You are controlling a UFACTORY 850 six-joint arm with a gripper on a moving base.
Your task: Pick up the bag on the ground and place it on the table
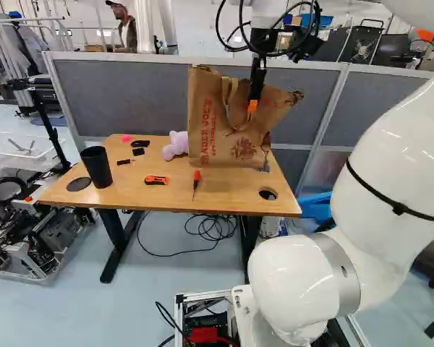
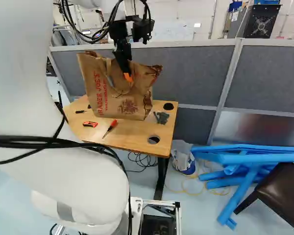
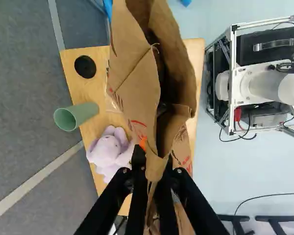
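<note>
Creased matt brown paper bag [image 1: 228, 123], smooth pale wood table [image 1: 136, 187], fuzzy cloth-like lilac plush toy [image 3: 108, 149], grey fabric-look partition panels [image 2: 186, 73], glossy white arm casing [image 1: 390, 148]

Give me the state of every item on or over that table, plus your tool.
Paper bag: held over the table, mouth open, leaning slightly.
Tool: shut on the bag's upper part.
Black cup: upright.
Green cup: mouth open; standing.
Plush toy: resting on the table.
Screwdriver: lying flat.
Box cutter: lying flat; blade position unclear.
</note>
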